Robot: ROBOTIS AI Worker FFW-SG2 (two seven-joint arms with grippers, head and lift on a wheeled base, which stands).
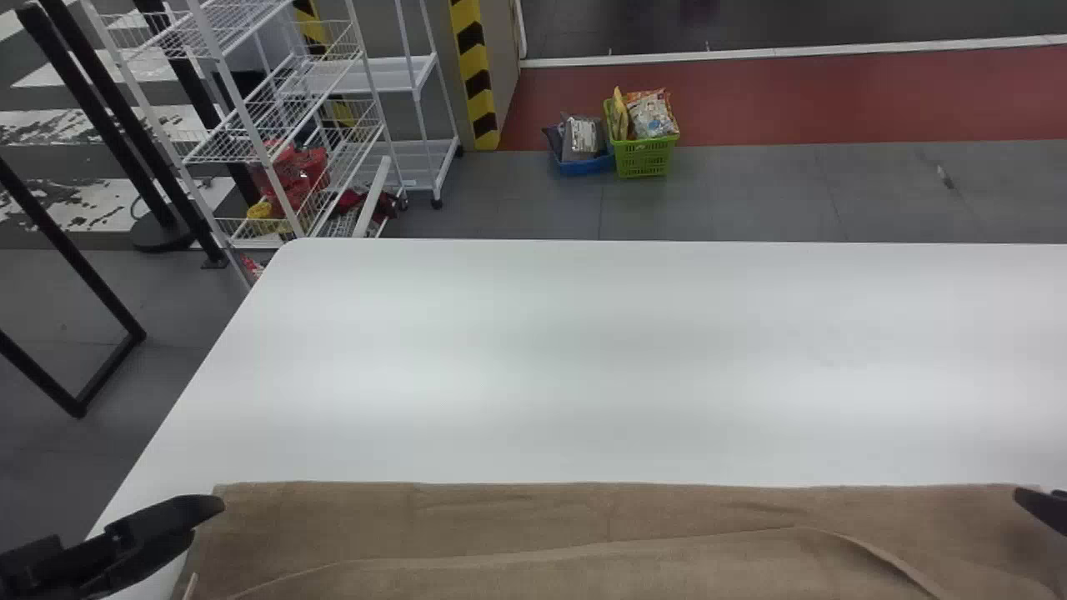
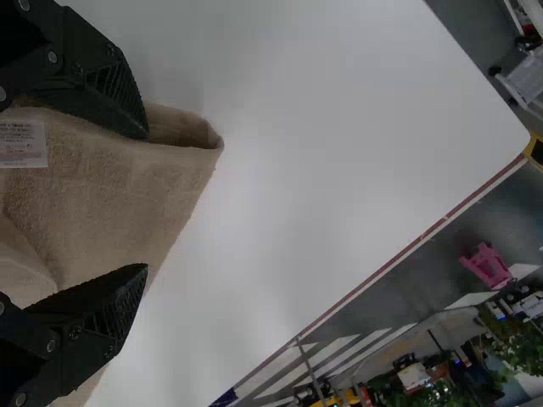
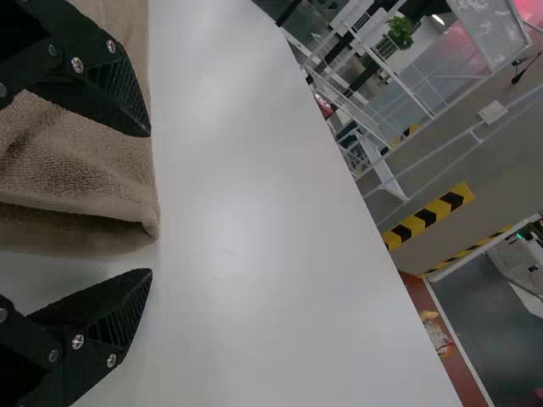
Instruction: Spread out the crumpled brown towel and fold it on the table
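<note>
1. Nearby, the left gripper (image 1: 207, 521) is at the towel's left end, jaws apart; the right gripper (image 1: 1038, 498) is at its right end, jaws apart too.
2. The brown towel (image 1: 500, 517) lies spread wide across the near part of the worktop (image 1: 583, 358), with a long raised ridge and a white label (image 2: 21, 144).
3. Past it, the worktop runs smooth and white to a rounded far-left corner.
4. Beyond stand a white wire rack (image 1: 250, 108) on the left and, on grey tiles, a green basket (image 1: 646, 157) of packets beside a blue one (image 1: 588, 165).
5. Farther back runs a red floor strip (image 1: 792, 100).
</note>
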